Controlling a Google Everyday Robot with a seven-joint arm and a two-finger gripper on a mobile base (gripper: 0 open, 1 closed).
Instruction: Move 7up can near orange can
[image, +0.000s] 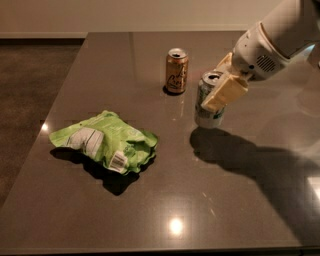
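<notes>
The gripper (214, 90) is clamping the 7up can (208, 119) between its cream-coloured fingers (226, 91) — one finger is lying across the can's right side, the other is showing behind the silver top. The can is sitting a little tilted in this grasp, its top leaning toward the gripper. I cannot tell whether its base is touching the table (100, 75) or hanging just above it. The white arm (280, 35) is reaching up and away to the right of the gripper, out of the upper right corner of the view.

Just to the left of the gripper and slightly farther back, the orange can (176, 71) is standing upright on the table — near the held can but apart from it, with a narrow strip of dark tabletop showing between the two.

Well off to the gripper's left and nearer the front edge, a crumpled green bag (107, 142) is lying flat. The arm's dark shadow is falling across the table in front of the gripper and to its right.
</notes>
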